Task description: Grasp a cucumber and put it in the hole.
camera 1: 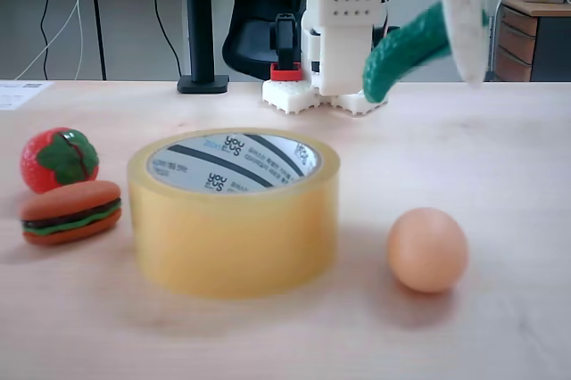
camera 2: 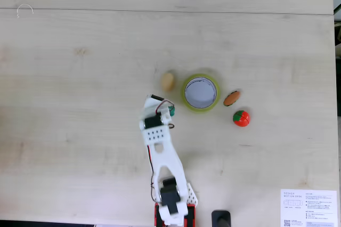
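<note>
Arm raised, gripper clamped on the cucumber

In a fixed view the white arm [camera 2: 162, 157] extends from its base at the bottom edge up across the table. The gripper [camera 2: 166, 108] is closed around the cucumber [camera 1: 406, 48], which hangs tilted in the air from the white fingers [camera 1: 468, 5].

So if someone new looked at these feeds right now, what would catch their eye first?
Probably the big yellow tape roll at the middle of the table, its hole facing up. Next, the green cucumber held in the air by the gripper, behind and to the right of the roll in the low fixed view. Around the roll sit an egg on the right, a strawberry and a burger on the left.
</note>
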`<state>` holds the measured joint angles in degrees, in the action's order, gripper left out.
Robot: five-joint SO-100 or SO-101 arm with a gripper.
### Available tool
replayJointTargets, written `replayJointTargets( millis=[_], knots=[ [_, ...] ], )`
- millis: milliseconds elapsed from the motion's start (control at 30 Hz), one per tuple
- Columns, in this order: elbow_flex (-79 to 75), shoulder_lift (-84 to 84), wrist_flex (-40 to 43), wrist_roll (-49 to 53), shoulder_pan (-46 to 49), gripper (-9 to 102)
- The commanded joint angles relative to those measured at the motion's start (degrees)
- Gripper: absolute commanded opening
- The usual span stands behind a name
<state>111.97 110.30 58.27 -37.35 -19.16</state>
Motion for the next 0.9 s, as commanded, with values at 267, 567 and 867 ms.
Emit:
replayJointTargets(
  millis=[267, 567, 867],
  knots=[
    [-7.4, 10.2, -4.5, -20.0, 9.4, 0],
    [-7.4, 10.2, -10.3, -37.4, 17.3, 0],
    [-7.4, 4.7, -22.9, -49.6, 22.6, 0]
  ],
)
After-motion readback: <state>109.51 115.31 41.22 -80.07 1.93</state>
